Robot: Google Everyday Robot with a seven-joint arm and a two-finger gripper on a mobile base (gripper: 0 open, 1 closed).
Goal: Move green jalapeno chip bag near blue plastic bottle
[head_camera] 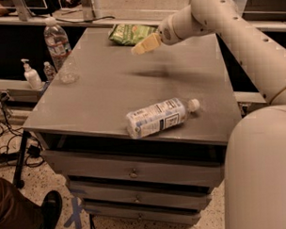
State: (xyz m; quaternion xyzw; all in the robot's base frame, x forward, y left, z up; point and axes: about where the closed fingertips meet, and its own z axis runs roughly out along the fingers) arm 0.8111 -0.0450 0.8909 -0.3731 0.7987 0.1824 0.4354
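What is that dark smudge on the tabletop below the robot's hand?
Camera view: it is the soft shadow of the gripper, which hovers above the table just short of the green jalapeno chip bag; light seemingly comes from overhead.

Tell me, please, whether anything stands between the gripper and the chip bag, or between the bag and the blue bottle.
Nothing visible. The gripper hovers by the chip bag at the far edge; only bare tabletop lies between bag and blue bottle.
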